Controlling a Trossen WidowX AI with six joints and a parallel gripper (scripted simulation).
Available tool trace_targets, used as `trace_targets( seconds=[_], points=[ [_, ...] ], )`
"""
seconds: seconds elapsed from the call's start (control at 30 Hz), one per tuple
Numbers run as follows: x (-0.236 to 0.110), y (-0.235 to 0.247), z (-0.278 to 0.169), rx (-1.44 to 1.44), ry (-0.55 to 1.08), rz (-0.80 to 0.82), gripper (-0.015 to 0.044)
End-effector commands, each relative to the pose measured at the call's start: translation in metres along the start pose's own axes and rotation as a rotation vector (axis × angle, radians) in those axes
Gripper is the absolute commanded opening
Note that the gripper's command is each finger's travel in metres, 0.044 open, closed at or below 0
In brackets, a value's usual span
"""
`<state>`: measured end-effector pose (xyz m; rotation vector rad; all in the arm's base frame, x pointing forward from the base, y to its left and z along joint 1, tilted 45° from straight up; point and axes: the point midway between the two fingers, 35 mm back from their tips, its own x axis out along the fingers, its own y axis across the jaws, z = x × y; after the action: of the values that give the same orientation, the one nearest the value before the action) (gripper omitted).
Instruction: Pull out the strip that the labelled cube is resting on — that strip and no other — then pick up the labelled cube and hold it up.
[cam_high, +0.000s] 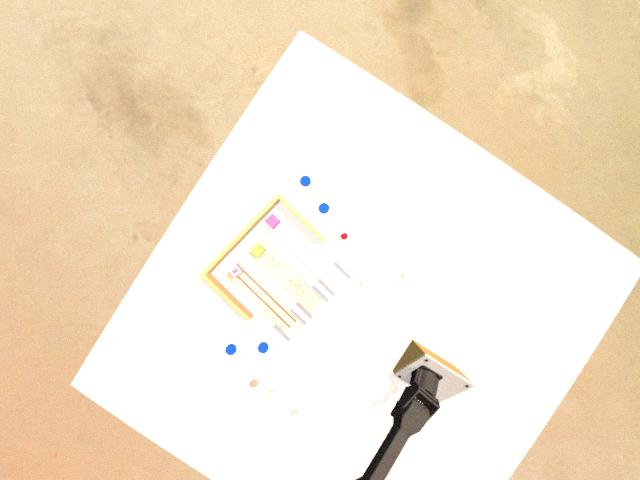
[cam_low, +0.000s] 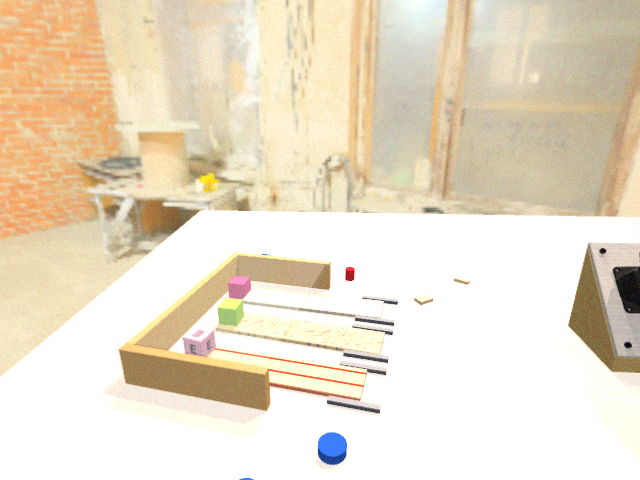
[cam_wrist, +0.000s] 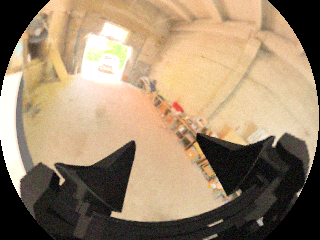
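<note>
The labelled cube (cam_low: 199, 342) sits on the red-lined strip (cam_low: 305, 373); the gripper (cam_wrist: 163, 160) hangs released, grasping nothing.

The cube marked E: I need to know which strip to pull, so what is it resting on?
The cube marked E sits on the cream strip with orange lines, nearest the tray's front wall. The cube covers that strip's far end.
</note>
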<state>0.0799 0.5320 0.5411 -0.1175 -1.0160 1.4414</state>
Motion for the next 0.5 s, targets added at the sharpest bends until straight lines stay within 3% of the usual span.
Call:
trace_targets(
  seconds=[0.0, 0.2, 0.47],
  points=[
    [-0.030, -0.039, -0.039, 0.007, 0.117, -0.043, 0.0400],
    [-0.091, -0.082, -0.108, 0.059, 0.297, -0.074, 0.0400],
    [-0.198, -0.134, -0.179, 0.171, 0.531, -0.164, 0.0400]
  ],
)
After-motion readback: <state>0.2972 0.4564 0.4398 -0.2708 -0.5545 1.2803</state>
